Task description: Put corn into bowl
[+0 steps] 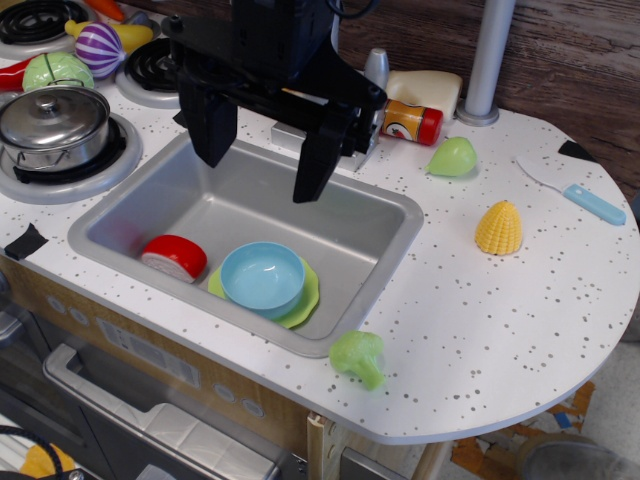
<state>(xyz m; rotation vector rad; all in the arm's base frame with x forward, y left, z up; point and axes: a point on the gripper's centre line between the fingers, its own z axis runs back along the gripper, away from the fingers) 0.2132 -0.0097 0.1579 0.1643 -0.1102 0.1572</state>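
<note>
Above the sink, the gripper hangs fingers-down, spread wide, holding nothing.

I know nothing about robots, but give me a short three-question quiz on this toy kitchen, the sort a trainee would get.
1. True or false: the corn already lies in the bowl.
2. What does the bowl sit on? A) the steel pot B) a lime green plate C) the bare counter
3. Fill in: the robot's hand hangs over the ____ with its fingers spread and nothing between them.

Key:
1. False; the corn stands on the counter, right of the sink.
2. B; the plate lies in the sink.
3. sink
</note>
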